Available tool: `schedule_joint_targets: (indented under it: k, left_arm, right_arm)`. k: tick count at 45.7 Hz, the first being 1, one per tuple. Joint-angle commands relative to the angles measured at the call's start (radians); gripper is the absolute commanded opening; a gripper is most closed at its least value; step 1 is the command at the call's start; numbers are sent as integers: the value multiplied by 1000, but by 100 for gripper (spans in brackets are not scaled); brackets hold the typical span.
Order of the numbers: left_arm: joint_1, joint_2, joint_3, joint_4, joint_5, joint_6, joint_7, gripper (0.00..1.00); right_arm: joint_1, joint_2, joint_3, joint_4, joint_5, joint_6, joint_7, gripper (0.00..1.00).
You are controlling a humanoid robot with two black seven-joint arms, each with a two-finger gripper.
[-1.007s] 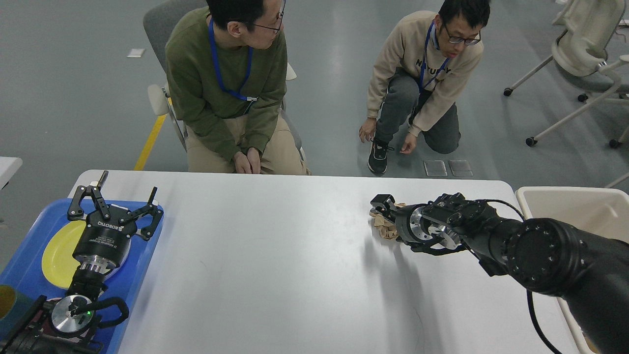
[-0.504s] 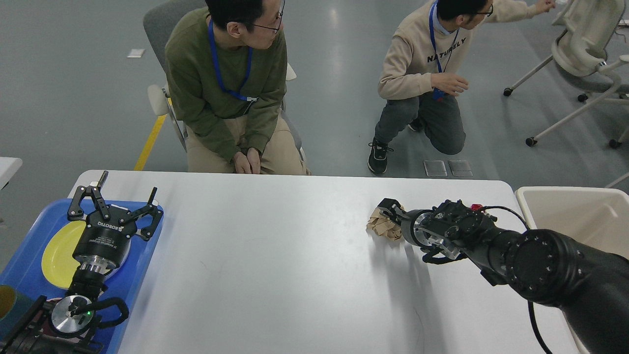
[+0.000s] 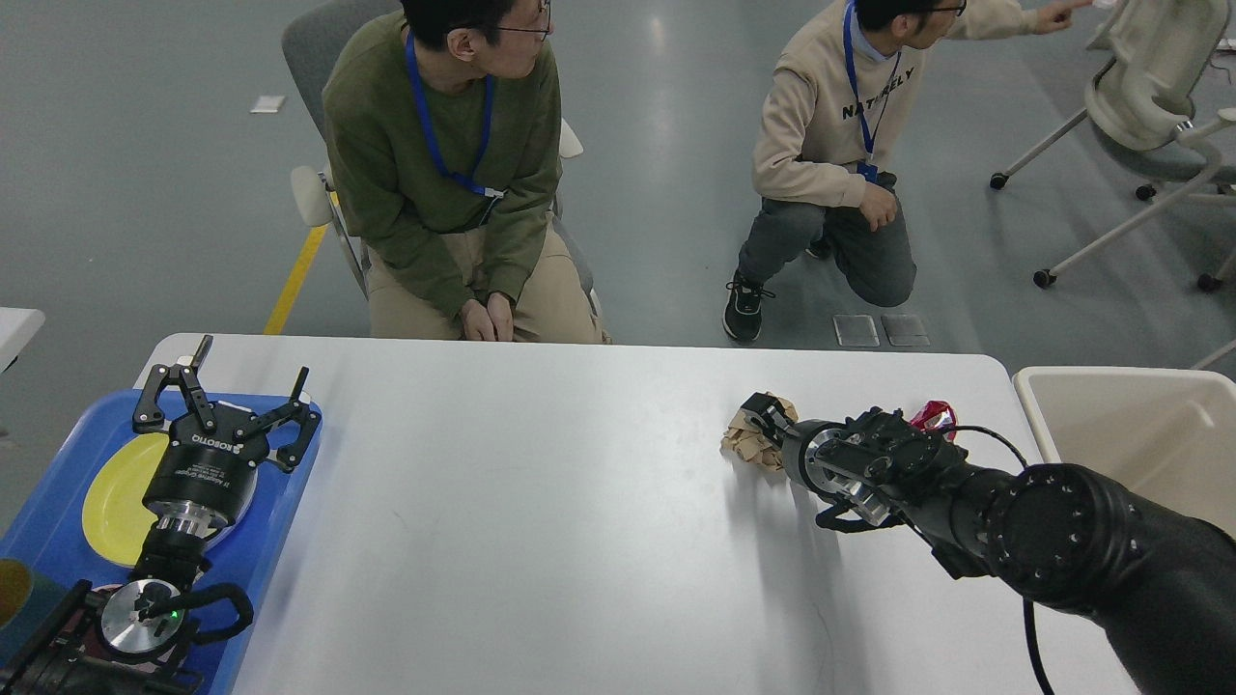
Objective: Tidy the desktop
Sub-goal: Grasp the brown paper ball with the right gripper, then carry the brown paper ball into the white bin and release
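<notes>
Surroundings: blue tray (image 3: 280,521) at the near-left corner of the desktop (image 3: 541,521), carrying a yellow plate (image 3: 111,502). Beige bin (image 3: 1130,425) just off the right edge. Small red wrapper-like item (image 3: 932,416) on the table behind the right arm, near the bin. 2 people beyond the far edge: 1 in a green sweater (image 3: 444,164) seated on a chair, 1 in a beige sweatshirt (image 3: 840,125) crouching on the floor, arm stretched toward a white office chair (image 3: 1149,87).

Left gripper (image 3: 227,405) hangs above the tray and plate, fingers spread apart, holding nothing.

Right gripper (image 3: 763,417) lies low over the right half of the table, pressed into a crumpled brown paper ball (image 3: 748,442). Seen end-on and dark; cannot tell whether its fingers are together or apart.

Desktop: white, matte, rounded corners, fills the lower view. Centre bare; arm shadows fall across the right side.
</notes>
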Motion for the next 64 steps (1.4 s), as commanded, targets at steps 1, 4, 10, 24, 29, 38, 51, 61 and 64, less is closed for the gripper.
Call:
schedule_joint_targets:
  k: [1, 4, 10, 24, 29, 38, 51, 61, 64]
  left_arm:
    - [1, 0, 0, 0, 0, 0, 0, 96]
    - [0, 0, 0, 0, 0, 0, 0, 96]
    - [1, 0, 0, 0, 0, 0, 0, 96]
    - [1, 0, 0, 0, 0, 0, 0, 96]
    - [0, 0, 0, 0, 0, 0, 0, 96]
    - [0, 0, 0, 0, 0, 0, 0, 96]
    - [1, 0, 0, 0, 0, 0, 0, 96]
    - [0, 0, -1, 0, 0, 0, 0, 96]
    - [0, 0, 0, 0, 0, 0, 0, 96]
  right_arm:
    - [0, 0, 5, 3, 0, 1, -1, 46]
    - [-5, -5, 12, 5, 2, 1, -1, 29]
    - [-5, -15, 17, 21, 2, 6, -2, 0]
    - [59, -74, 63, 132, 18, 1, -25, 0]
    - [141, -133, 63, 250, 17, 12, -45, 0]
    - [343, -232, 29, 485, 0, 92, -65, 0]
    - [812, -262, -271, 842, 0, 411, -65, 0]
    - [1093, -273, -409, 1100, -95, 570, -58, 0]
    - [1144, -293, -436, 1178, -121, 581, -58, 0]
